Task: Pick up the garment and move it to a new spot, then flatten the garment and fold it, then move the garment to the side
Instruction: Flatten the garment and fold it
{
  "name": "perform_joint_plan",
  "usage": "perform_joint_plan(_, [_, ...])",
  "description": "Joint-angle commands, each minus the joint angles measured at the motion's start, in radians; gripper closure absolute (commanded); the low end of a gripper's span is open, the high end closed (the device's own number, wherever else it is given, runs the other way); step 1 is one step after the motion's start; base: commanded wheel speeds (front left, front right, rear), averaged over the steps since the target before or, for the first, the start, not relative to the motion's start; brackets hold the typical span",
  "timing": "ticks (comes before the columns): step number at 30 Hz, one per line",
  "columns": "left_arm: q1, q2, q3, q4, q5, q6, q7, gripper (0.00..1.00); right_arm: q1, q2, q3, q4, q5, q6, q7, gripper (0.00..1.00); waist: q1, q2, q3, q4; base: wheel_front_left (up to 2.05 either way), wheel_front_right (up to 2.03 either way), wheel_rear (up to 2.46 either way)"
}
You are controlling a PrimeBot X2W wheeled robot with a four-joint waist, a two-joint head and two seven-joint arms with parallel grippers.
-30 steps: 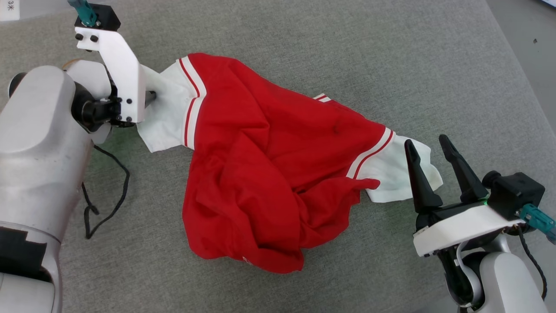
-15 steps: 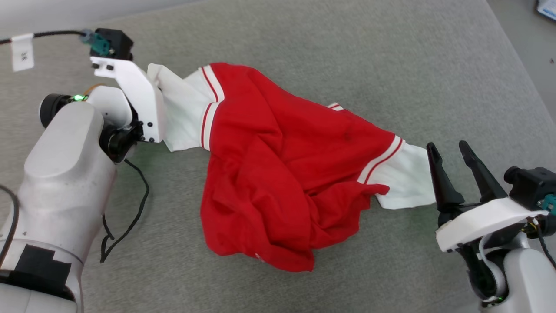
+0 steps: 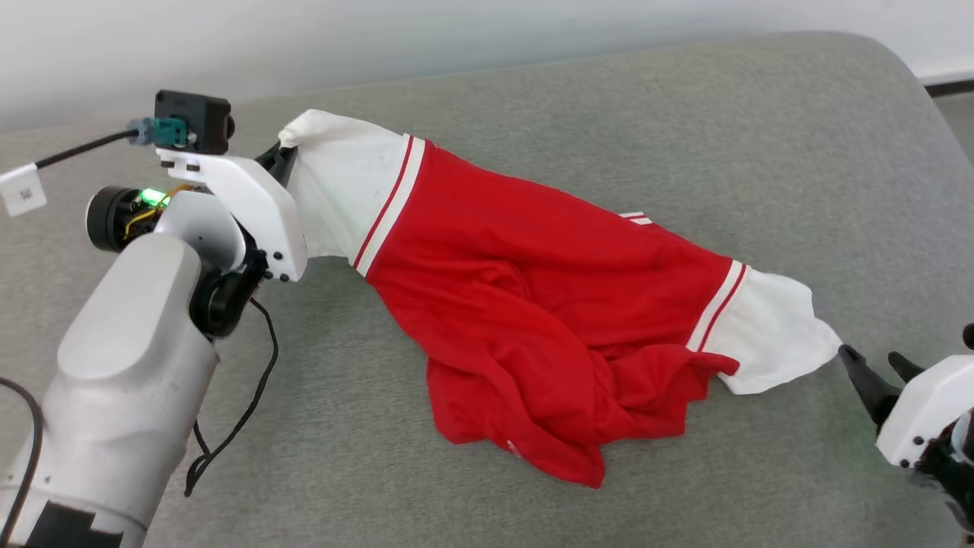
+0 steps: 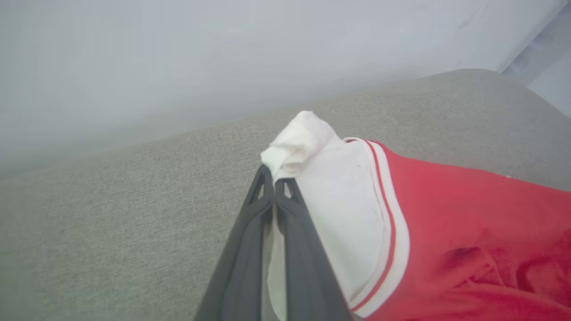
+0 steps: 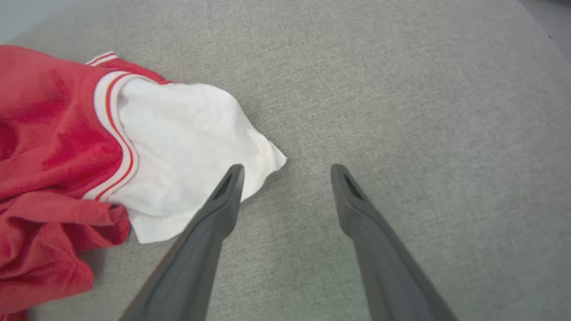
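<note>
found garment (image 3: 548, 304) crumpled across mid-cushion (image 3: 685, 114). noted left gripper (image 4: 273, 177) pinching one white sleeve (image 4: 339, 214) near the far left edge. noted right gripper (image 5: 285, 171) spread, empty, just beside the other sleeve (image 5: 187, 147). judged relocation under way; flattening, folding and setting aside outstanding.

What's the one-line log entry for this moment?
red jersey: bunched on grey fabric surface | left gripper: shut on its white sleeve | right gripper: open at other sleeve

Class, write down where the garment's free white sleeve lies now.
In the head view, the free sleeve of the garment lies on the grey cushion at the right, just before the open right tool.
</note>
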State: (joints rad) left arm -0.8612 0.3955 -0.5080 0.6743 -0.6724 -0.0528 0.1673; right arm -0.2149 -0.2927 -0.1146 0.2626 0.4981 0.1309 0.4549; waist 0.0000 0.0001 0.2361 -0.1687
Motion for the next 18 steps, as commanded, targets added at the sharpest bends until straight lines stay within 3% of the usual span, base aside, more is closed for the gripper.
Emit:
perform_joint_plan(1, [0.019,0.006,0.003,-0.027,0.003,0.009,-0.001,1.00,-0.009,-0.008,0.003,-0.004,0.014,0.000,0.027,0.00,0.0000,-0.0001,-0.008,0.024,0.00,0.00,0.00])
perform_joint_plan(4, [0.053,0.023,0.004,-0.128,0.003,0.035,0.011,1.00,-0.035,-0.036,0.008,-0.005,0.039,0.000,0.117,0.00,0.0000,-0.0001,0.010,0.050,0.00,0.00,0.00])
perform_joint_plan(5, [0.078,0.035,0.000,-0.224,0.007,0.061,0.032,1.00,-0.072,-0.054,0.020,0.009,0.051,0.000,0.174,0.00,0.0000,-0.0001,0.041,0.073,0.00,0.00,0.00])
perform_joint_plan(9, [0.088,0.055,0.001,-0.324,0.010,0.089,0.059,1.00,-0.139,-0.072,0.045,0.053,0.058,0.000,0.231,0.00,0.0000,-0.0001,0.088,0.098,0.00,0.00,0.00])
perform_joint_plan(16, [0.097,0.067,-0.003,-0.426,0.017,0.116,0.082,1.00,-0.192,-0.044,0.116,0.204,0.089,0.000,0.333,0.00,0.0000,-0.0001,0.137,0.123,0.00,0.00,0.00])
perform_joint_plan(17, [0.098,0.069,-0.003,-0.432,0.016,0.117,0.085,1.00,-0.188,-0.035,0.132,0.222,0.096,0.000,0.351,0.32,0.0000,-0.0001,0.139,0.125,0.00,0.00,0.00])
perform_joint_plan(18, [0.099,0.068,-0.004,-0.438,0.016,0.120,0.085,1.00,-0.188,-0.025,0.144,0.239,0.110,0.000,0.364,0.78,0.0000,-0.0001,0.141,0.127,0.00,0.00,0.00])
